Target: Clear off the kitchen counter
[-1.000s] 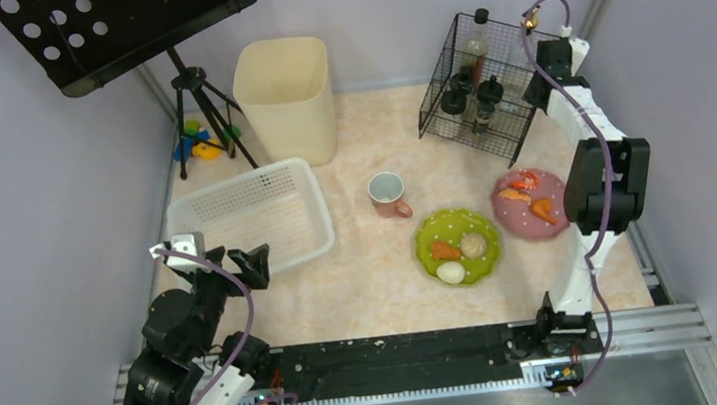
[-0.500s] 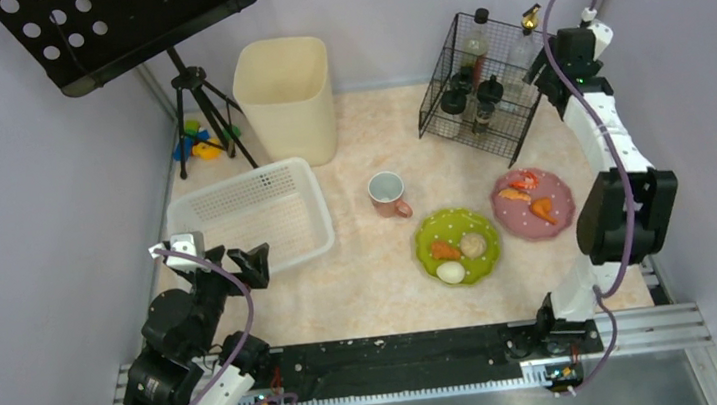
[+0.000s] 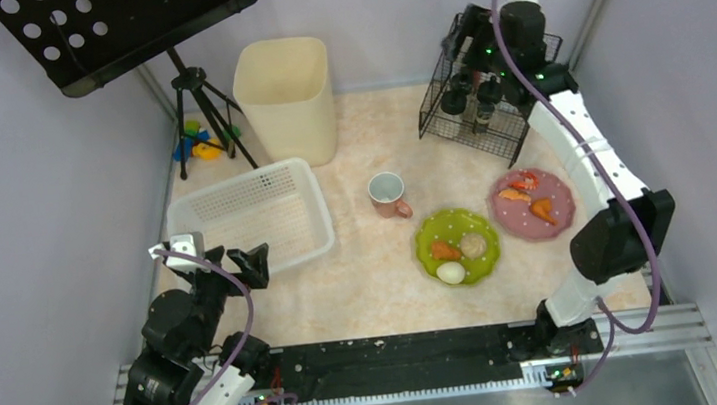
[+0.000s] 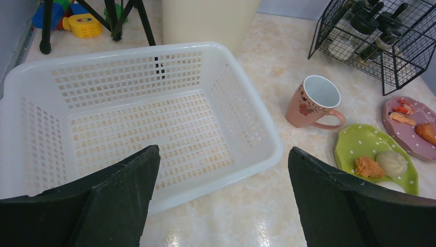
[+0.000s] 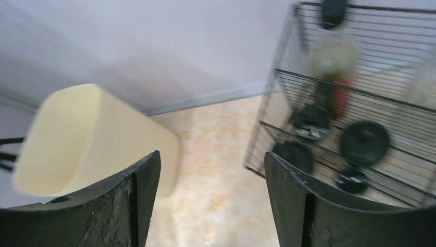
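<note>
The right arm [image 3: 580,144] has swung over the wire rack [image 3: 489,139] at 1 o'clock, jaws newly parted and empty. Left jaws gape at 8 o'clock. The bench [image 3: 374,291], central, still bears the mug [image 3: 389,194] and the green plate [image 3: 456,227], so clearing continues.

The bottles [image 5: 331,62] in the wire rack [image 5: 370,95] are blurred, their labels unreadable.

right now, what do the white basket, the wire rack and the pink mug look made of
The white basket looks like matte moulded plastic, its walls a grid of holes. The wire rack seems dark coated metal: thin straight rods. The pink mug looks like glazed ceramic, smooth with a flower print, though plastic is possible.
</note>
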`<state>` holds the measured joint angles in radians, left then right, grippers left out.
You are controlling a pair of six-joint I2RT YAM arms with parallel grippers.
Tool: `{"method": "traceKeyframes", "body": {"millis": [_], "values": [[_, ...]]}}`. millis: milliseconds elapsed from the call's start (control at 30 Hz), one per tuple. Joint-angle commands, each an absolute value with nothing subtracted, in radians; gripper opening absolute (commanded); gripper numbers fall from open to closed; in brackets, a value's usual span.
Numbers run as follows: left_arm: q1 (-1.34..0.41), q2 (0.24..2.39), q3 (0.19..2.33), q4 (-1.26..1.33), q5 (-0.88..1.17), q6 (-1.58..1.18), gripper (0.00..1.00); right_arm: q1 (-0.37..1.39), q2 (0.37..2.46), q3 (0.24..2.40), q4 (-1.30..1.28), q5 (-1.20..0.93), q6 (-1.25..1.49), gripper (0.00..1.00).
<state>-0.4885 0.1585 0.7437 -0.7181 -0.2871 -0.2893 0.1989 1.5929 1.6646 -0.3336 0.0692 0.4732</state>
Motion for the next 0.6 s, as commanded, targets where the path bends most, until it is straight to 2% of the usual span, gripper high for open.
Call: {"method": "traceKeyframes", "body": {"millis": [0, 133, 333, 567], "values": [[-0.493, 0.156, 0.739, -0.673, -0.308, -0.293, 0.99, 0.31, 1.717, 1.869, -0.317, -0.041, 0.511, 0.73], [-0.493, 0.157, 0.739, -0.674, -0.31, -0.29, 0.99, 0.395, 1.861, 2.053, -0.334, -0.071, 0.538, 0.74], [-0.494, 0.152, 0.739, -0.677, -0.321, -0.29, 0.99, 0.499, 2.17, 2.465, -0.41, -0.083, 0.552, 0.76], [-0.493, 0.158, 0.74, -0.676, -0.319, -0.288, 0.99, 0.55, 2.273, 2.474, -0.296, -0.086, 0.579, 0.75]]}}
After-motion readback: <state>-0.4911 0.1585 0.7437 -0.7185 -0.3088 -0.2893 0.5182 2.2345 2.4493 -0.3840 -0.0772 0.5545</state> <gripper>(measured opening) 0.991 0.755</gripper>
